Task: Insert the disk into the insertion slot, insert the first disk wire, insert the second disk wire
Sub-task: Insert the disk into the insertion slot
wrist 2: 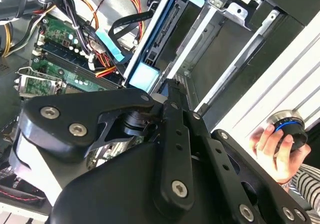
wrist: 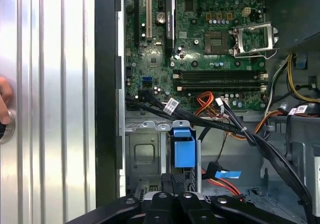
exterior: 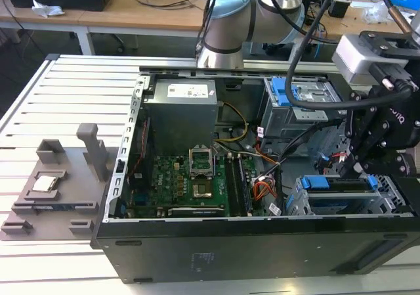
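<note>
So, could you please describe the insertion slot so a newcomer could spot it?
In the exterior view, find the open black computer case and go to its end at that view's right. The insertion slot is the low boxy silver cage below the gripper, lower than the grey bay with the blue latch.

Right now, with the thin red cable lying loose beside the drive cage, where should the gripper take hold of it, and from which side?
Probably at the dark connector ending the first disk wire, not the thin cord, which would flex. It lies low in the case beside the insertion slot, so come in through the open side.
</note>
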Tool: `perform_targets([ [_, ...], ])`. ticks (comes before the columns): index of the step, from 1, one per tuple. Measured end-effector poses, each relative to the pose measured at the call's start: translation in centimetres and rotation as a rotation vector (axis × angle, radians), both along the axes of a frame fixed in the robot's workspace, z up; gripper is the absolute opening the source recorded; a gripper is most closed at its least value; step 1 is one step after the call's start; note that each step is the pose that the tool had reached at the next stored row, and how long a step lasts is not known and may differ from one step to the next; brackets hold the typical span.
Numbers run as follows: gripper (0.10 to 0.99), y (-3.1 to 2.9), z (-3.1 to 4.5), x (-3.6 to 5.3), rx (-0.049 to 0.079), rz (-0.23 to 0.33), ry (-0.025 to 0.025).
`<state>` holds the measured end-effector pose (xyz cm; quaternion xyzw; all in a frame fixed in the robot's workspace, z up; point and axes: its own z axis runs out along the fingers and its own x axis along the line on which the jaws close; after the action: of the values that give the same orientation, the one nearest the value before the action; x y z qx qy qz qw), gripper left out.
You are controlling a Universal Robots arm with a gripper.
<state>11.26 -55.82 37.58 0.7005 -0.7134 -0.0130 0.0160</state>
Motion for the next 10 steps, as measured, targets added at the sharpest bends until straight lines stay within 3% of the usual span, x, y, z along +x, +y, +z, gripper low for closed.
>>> perform_targets([
  [10,0.106,0.00,-0.94,0.04,0.000,0.000,0.0000],
])
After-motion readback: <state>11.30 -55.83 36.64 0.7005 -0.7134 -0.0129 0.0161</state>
